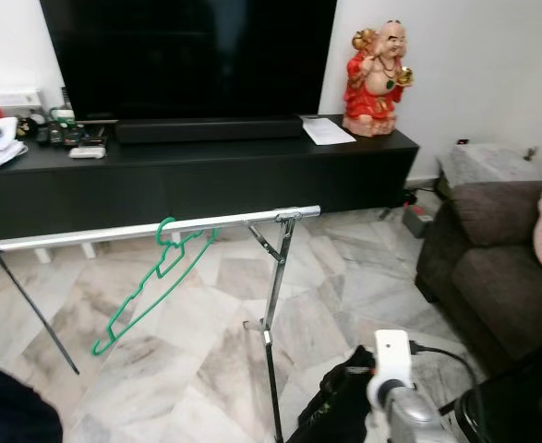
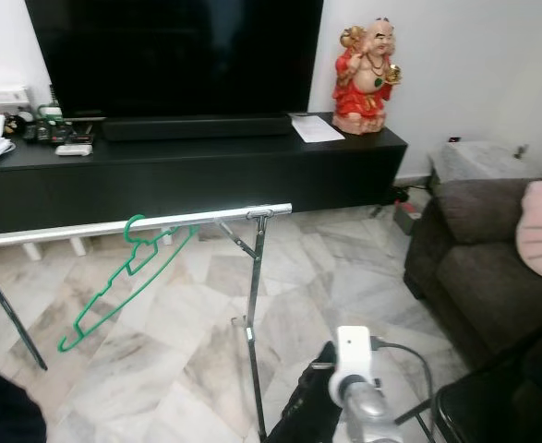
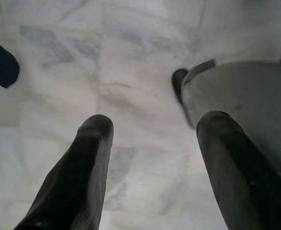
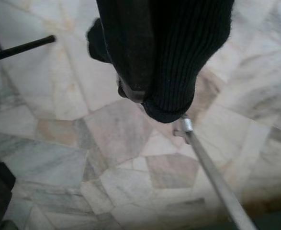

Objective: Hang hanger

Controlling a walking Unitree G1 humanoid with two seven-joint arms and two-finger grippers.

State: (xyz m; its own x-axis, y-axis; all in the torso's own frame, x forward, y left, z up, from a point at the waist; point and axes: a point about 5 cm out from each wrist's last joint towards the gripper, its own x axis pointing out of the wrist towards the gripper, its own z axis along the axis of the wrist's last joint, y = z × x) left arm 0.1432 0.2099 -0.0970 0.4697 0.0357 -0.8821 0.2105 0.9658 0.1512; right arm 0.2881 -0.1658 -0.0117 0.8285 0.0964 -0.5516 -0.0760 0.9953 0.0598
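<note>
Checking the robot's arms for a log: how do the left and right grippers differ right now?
The left gripper has its bare black fingers spread apart above marble floor with nothing between them; the right gripper holds black knitted fabric, one finger visible against it, beside a metal rack leg. Both point down at the floor.

- A chrome rail [image 1: 160, 226] on folding metal legs [image 1: 272, 323] stands on a marble-patterned floor [image 1: 197, 314], carrying a green hanger [image 1: 150, 286] hooked over it and tilted.
- Behind, a black cabinet [image 1: 206, 175] holds a red figurine [image 1: 374, 78], papers [image 1: 327, 131] and a soundbar [image 1: 206, 129].
</note>
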